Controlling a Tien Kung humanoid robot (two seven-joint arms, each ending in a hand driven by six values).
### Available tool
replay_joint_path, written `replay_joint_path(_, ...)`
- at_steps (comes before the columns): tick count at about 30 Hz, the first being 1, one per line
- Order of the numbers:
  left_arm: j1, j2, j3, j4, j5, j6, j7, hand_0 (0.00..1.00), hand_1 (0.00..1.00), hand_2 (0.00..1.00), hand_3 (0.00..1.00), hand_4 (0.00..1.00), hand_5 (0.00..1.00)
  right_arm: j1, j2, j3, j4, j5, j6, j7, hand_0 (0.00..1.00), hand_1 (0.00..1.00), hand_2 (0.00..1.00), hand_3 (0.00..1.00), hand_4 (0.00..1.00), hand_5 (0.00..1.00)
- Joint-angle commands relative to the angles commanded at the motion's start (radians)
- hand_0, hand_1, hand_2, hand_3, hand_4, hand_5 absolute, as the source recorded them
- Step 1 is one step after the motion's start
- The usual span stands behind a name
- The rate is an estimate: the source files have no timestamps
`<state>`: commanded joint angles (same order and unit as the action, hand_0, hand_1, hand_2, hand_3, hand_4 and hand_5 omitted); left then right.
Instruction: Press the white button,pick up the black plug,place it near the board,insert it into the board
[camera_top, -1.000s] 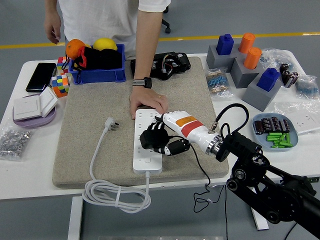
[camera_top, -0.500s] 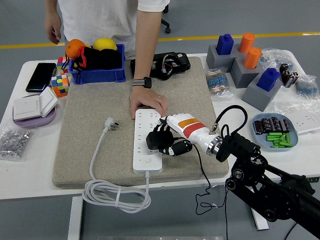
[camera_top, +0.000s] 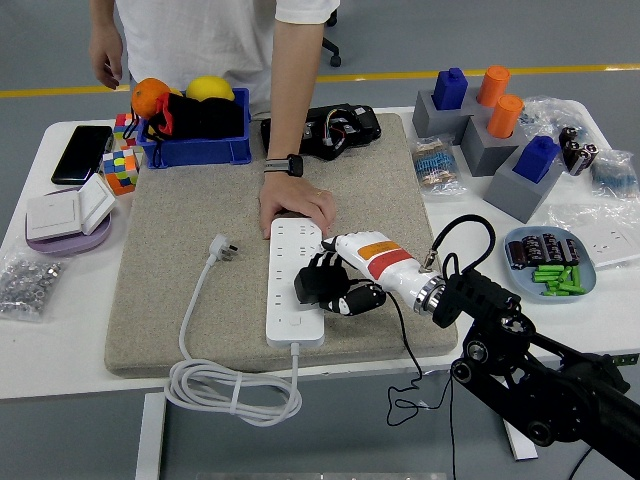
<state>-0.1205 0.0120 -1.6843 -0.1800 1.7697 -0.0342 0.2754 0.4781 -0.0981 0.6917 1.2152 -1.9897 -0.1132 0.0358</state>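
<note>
A white power strip (camera_top: 288, 320) lies lengthwise on the grey felt mat (camera_top: 200, 300). My right hand (camera_top: 335, 283) is shut on the black plug (camera_top: 311, 284) and holds it down against the strip's middle sockets. A person's hand (camera_top: 292, 209) presses on the strip's far end and holds it still. The strip's own white plug (camera_top: 222, 246) and its coiled white cable (camera_top: 232, 391) lie to the left and at the table's front edge. The plug's black cable (camera_top: 408, 345) runs off the mat's front right corner. The strip's white button is in sight.
A blue bin (camera_top: 196, 148) with fruit, puzzle cubes (camera_top: 122, 165) and a phone (camera_top: 80, 152) stand at the back left. A white switch on a purple dish (camera_top: 62, 232) and a bag of nuts (camera_top: 28, 284) sit at the left. Grey blocks with pegs (camera_top: 500, 150) and a tray of batteries (camera_top: 550, 262) stand at the right.
My right hand has moved the black plug slightly right and down onto the strip's middle. The person's hand has stayed on the strip's far end.
</note>
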Motion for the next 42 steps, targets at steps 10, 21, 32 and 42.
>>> replay_joint_path(10,0.000,-0.001,-0.002,0.000,-0.002,0.001,-0.001,0.476,0.497,0.500,0.585,0.572,0.254,-0.004,0.005,-0.003,-0.001,0.001,0.000,-0.004,0.019,0.002,0.123,0.465,0.738,0.002)
replay_joint_path(21,0.001,-0.002,-0.004,0.000,-0.002,0.001,-0.002,0.476,0.497,0.501,0.585,0.571,0.254,-0.006,0.007,-0.011,-0.015,0.003,-0.001,-0.003,0.017,0.002,0.123,0.469,0.737,0.002)
replay_joint_path(32,0.000,-0.001,-0.004,0.000,-0.005,0.002,-0.003,0.476,0.496,0.500,0.585,0.569,0.255,-0.005,0.010,-0.009,-0.027,0.004,-0.006,0.007,0.024,0.005,0.130,0.470,0.742,0.002)
replay_joint_path(42,0.001,-0.002,-0.005,0.000,-0.004,0.002,-0.003,0.474,0.497,0.501,0.585,0.568,0.259,-0.006,0.008,-0.008,-0.026,0.010,0.011,0.015,0.216,0.158,0.248,0.558,0.798,0.002)
